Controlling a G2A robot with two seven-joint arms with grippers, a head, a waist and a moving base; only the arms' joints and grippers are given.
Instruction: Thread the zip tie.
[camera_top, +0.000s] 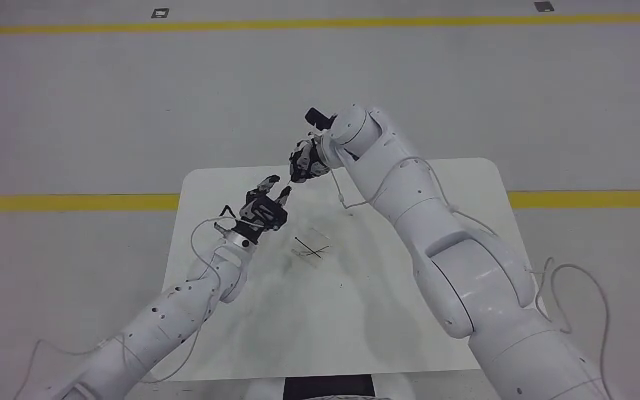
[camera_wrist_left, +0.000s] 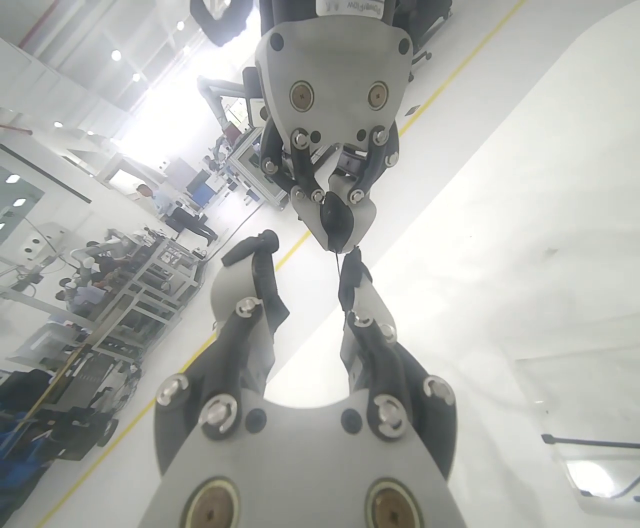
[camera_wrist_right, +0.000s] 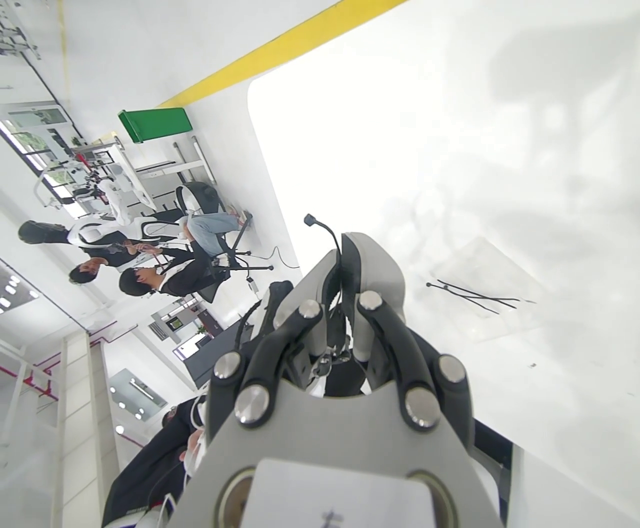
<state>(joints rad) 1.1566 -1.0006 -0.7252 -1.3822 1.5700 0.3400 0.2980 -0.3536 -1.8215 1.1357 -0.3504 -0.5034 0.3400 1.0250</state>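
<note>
Fingers (camera_wrist_left: 260, 270) spread on the left gripper (camera_wrist_left: 309, 252), nothing between them, raised above the table (camera_top: 300, 320) at the left. Facing it tip to tip, just to the right: right gripper (camera_wrist_right: 344, 255), pressed together on the zip tie (camera_wrist_right: 327, 230). Pinched along the strap, a short length with the head curving free beyond the tips, alongside one left finger; touching or not, hard to tell. Nearer the robot, flat on the table: spare ties (camera_wrist_right: 470, 296) in a clear sleeve (camera_wrist_right: 505, 320). Likely light, springy and slick; thin enough to bow under any push. Probably best gripped close behind the tail tip for feeding, and at the square head for steadiness. Flat faces between the pads rather than the edges, to stop twisting. Not yet threaded, by the look of it.
</note>
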